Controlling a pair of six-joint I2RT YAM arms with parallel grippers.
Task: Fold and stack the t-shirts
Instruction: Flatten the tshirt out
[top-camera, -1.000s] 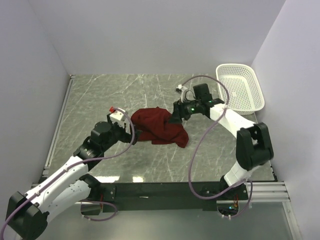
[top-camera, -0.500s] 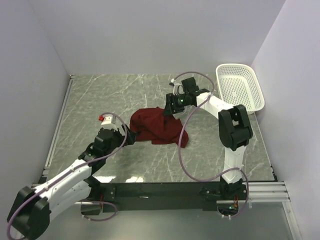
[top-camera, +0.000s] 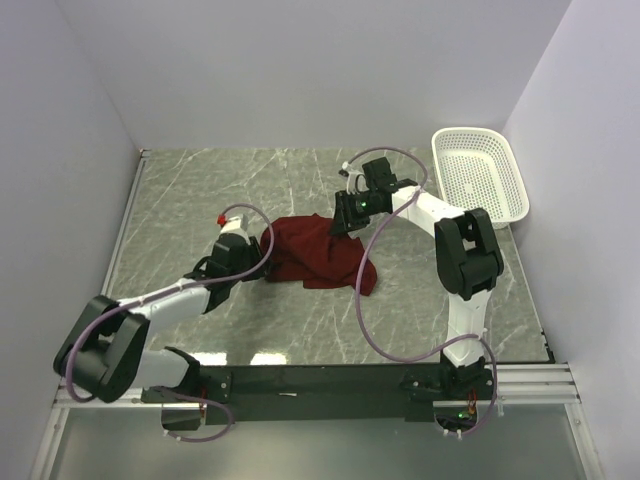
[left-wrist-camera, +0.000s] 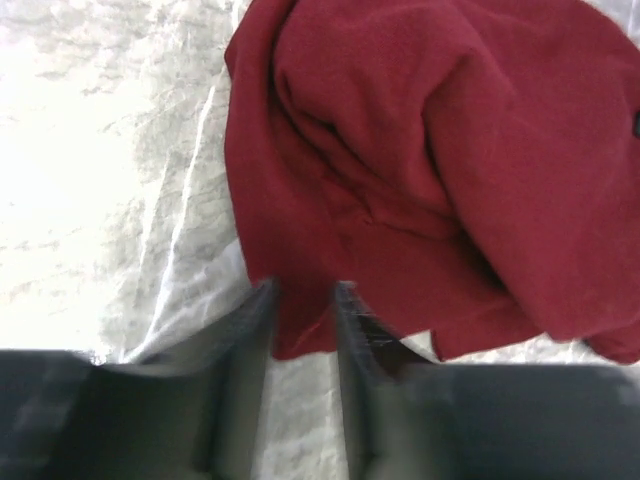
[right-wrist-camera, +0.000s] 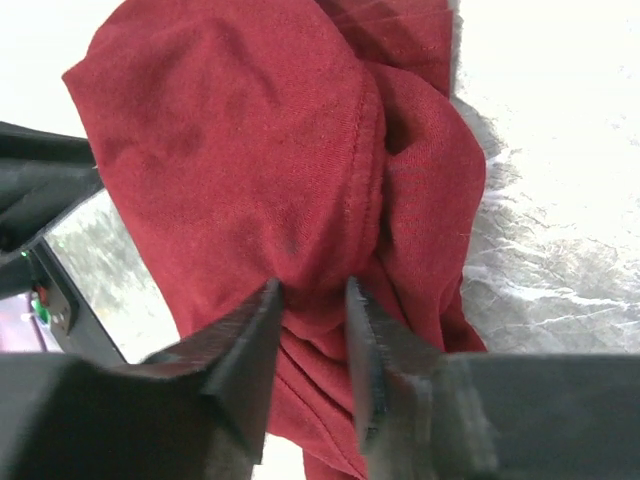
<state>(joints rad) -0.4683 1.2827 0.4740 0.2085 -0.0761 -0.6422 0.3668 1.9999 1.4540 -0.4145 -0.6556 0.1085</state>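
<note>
The dark red t-shirt lies crumpled in the middle of the marble table. My left gripper is at its left edge. In the left wrist view the shirt fills the upper part, and the left gripper has its jaws drawn close with the hem between the tips. My right gripper is at the shirt's far right side. In the right wrist view the right gripper pinches a bunched fold of the t-shirt.
An empty white mesh basket stands at the table's far right corner. Grey walls close the table in on three sides. Purple cables loop off both arms above the table.
My left arm has reached forward to the shirt's left edge and its jaws have gone from wide to narrow on the hem. The right jaws have narrowed on the fold.
</note>
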